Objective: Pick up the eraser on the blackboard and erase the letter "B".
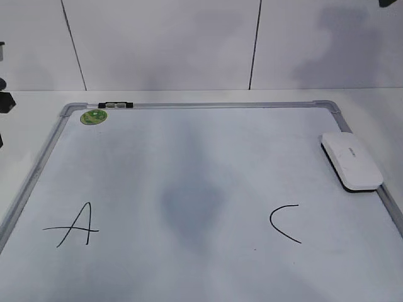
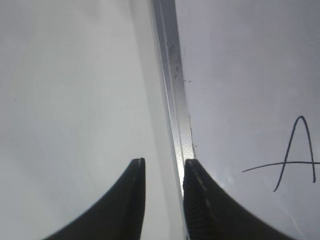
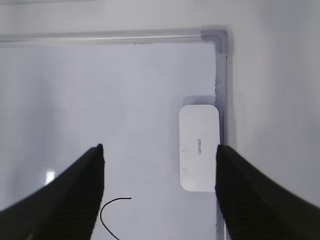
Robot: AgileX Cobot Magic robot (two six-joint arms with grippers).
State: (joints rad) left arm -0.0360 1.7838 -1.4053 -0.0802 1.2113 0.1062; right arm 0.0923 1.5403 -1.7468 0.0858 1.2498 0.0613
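The blackboard (image 1: 220,105) is a white board with a grey frame, lying flat. The eraser (image 1: 352,160) is a white rounded block that rests on the board's right edge near the far right corner. No letter "B" shows; between the "A" (image 1: 72,228) and the "C" (image 1: 283,221) there is only a grey smudged patch (image 1: 192,201). My left gripper shows in part at the left edge of the exterior view. My right gripper (image 3: 159,149) is wide open and empty above the board, with the eraser (image 3: 199,147) beside its right finger. My left gripper (image 2: 165,165) is open by a narrow gap, empty, over the board's left frame (image 2: 175,100).
A round green sticker (image 1: 93,116) and a small black-and-white marker clip (image 1: 115,104) sit at the board's far left corner. The "A" (image 2: 295,155) shows in the left wrist view and the "C" (image 3: 112,212) in the right wrist view. A white wall stands behind the table.
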